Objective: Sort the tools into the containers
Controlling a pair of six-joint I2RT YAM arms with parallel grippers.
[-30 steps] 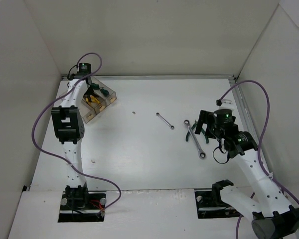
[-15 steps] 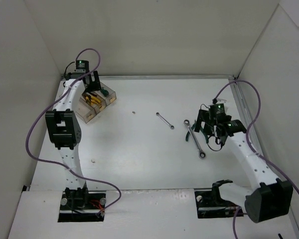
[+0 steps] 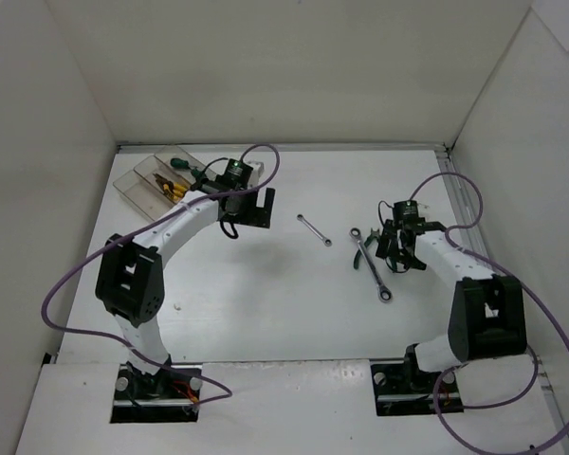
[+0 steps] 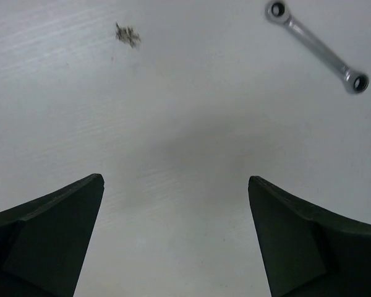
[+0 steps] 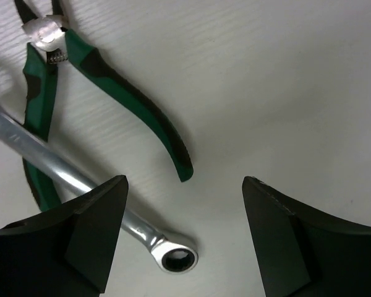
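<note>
Built of white links point(image 3: 185, 223) joined by bulky black joint blocks point(image 3: 128, 284). Trailed on each side by a looping purple cable point(image 3: 45, 305). Marked by a small green light point(image 3: 407, 207) just behind the right claw point(image 3: 391, 248). Finished at the left claw point(image 4: 175, 180) with dark, matte, wedge-shaped fingers point(image 4: 46, 241).

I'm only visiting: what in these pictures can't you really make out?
The bins, top view: the tools inside are too small to count or name surely.
The pliers, right wrist view: the tips run off the top edge.
The long wrench, right wrist view: its far end is cut off by the left edge.
A speck, left wrist view: too small and blurred to identify.
</note>
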